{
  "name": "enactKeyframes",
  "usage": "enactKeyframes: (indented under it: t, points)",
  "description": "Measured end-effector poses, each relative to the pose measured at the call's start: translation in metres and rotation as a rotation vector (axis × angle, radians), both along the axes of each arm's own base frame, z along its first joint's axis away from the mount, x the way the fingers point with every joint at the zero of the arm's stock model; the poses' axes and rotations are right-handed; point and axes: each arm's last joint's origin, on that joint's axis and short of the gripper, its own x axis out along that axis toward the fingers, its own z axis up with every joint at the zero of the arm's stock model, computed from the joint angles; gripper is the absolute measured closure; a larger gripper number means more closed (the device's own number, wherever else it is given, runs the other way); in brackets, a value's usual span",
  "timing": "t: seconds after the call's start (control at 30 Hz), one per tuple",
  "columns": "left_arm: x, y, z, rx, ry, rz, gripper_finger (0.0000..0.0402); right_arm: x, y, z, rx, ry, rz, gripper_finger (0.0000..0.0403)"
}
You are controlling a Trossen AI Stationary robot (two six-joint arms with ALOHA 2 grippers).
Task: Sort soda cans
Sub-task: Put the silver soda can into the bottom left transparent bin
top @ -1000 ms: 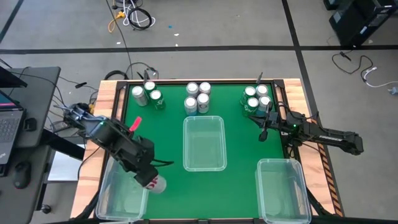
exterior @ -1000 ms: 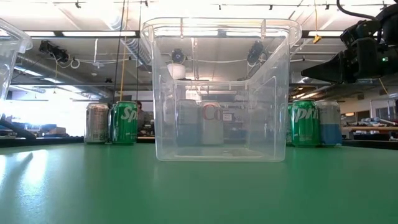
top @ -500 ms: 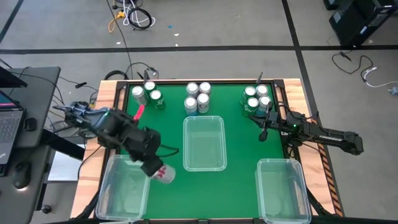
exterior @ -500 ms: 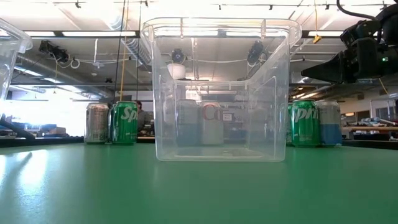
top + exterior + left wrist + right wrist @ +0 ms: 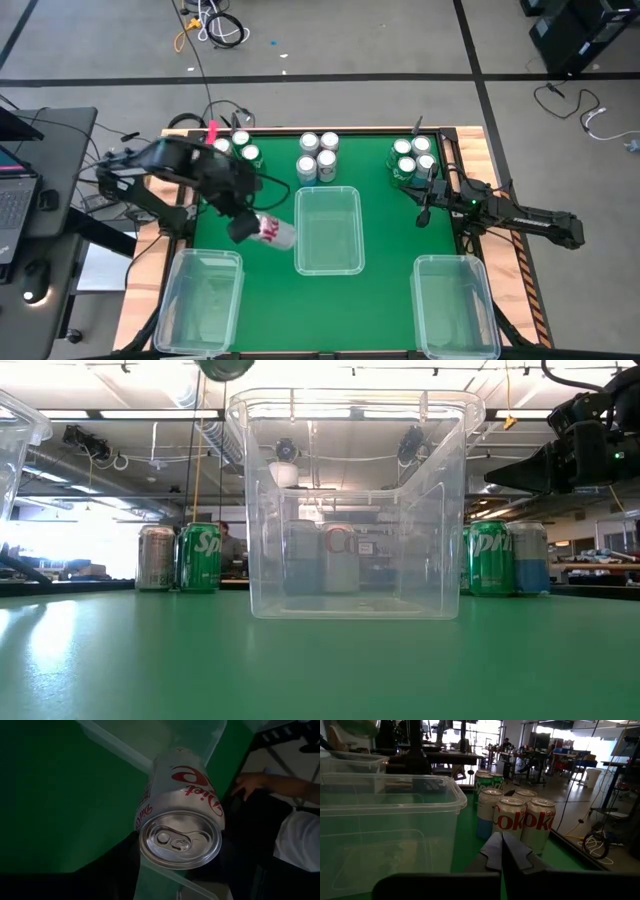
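The green-topped counter (image 5: 270,290) carried three clear bins: a middle bin (image 5: 328,230) just beside the left jaws, a left bin (image 5: 198,305) nearer the front edge, and a right bin (image 5: 455,305). Three clusters of soda cans (image 5: 318,157) stood along the far edge, one cluster just beyond the right jaws.

Views: high camera straight down over the whole tabletop (image 5: 390,240); low camera at tabletop level, close facing the middle bin (image 5: 352,510), which both share; wrist cameras close on a can (image 5: 181,810) and the bin's side.
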Motion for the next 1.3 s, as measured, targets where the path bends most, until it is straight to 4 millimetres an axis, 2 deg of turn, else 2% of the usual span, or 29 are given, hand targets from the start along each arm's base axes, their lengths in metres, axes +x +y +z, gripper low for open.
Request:
enactKeyframes:
  t: [0.1,0.23,0.4,0.73,1.17,1.3]
  points:
    - [-0.012,-0.001,0.006,0.009,-0.033,0.010,0.0173,0.000,0.000,0.000,0.000,0.000,0.000,0.0402]
    - [-0.020,-0.011,0.010,0.018,-0.050,-0.010,0.0173,0.000,0.000,0.000,0.000,0.000,0.001,0.0402]
    - [-0.022,-0.026,0.008,0.019,-0.045,-0.061,0.0173,0.000,0.000,0.000,0.000,-0.001,0.000,0.0402]
    - [-0.023,-0.040,0.006,0.064,-0.047,-0.112,0.0173,0.000,0.000,0.000,0.000,0.000,0.001,0.0402]
    - [-0.021,-0.042,0.004,0.111,-0.056,-0.144,0.0173,0.000,0.000,0.001,-0.003,-0.007,-0.002,0.0402]
    - [-0.021,-0.042,0.004,0.107,-0.055,-0.151,0.0173,-0.001,-0.001,0.013,-0.008,-0.142,-0.038,0.0402]
